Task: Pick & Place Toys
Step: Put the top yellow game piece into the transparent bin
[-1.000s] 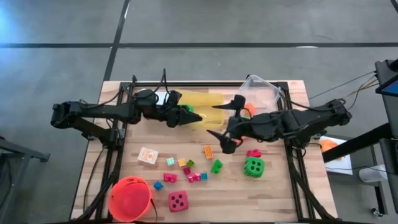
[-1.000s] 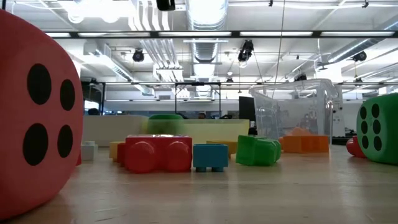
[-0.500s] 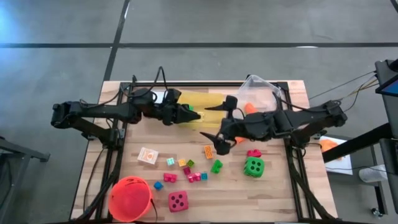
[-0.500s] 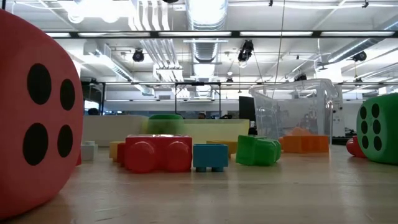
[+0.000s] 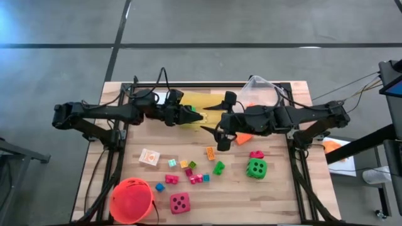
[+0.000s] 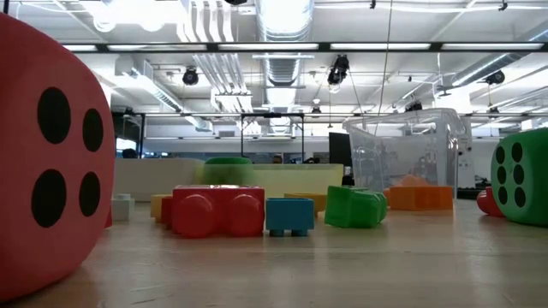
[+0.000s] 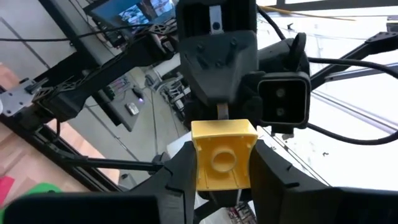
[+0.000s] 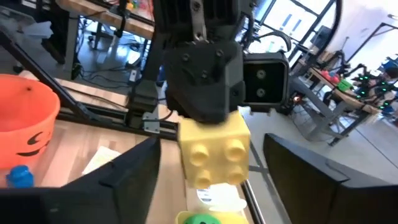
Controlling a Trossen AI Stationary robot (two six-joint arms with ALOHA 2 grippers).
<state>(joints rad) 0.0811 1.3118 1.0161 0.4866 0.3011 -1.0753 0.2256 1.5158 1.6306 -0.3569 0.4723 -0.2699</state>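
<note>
My left gripper [image 5: 196, 117] is shut on a yellow four-stud block [image 8: 214, 152] above the yellow bin [image 5: 210, 103], at the table's far middle. My right gripper [image 5: 207, 120] is partly open and faces it from the table's right. Its two fingers stand on either side of the block and touch nothing. A green die [image 5: 255, 167], a pink-red die [image 5: 179, 202], a white card [image 5: 149, 157] and several small bright blocks [image 5: 188, 171] rest on the table. An orange wedge [image 5: 244, 138] lies under my right arm. My left gripper pinches the yellow block by two opposite side walls [image 7: 198, 158] between its two fingers. The fingers come about level from the table's left. The block is lifted clear, its hollow underside [image 7: 222, 160] toward my left wrist and its studs [image 8: 214, 155] toward my right gripper.
An orange-red bucket [image 5: 132, 199] stands at the near left. A clear bin [image 5: 264, 94] holding an orange piece stands at the far right, beside the yellow bin. The black frame rails [image 5: 116, 157] run along both sides of the table.
My right gripper has gone toward the table's left edge, up to my left gripper, and partly closed; its fingers now flank the yellow block. The orange wedge on the table has come into view from under the right arm.
</note>
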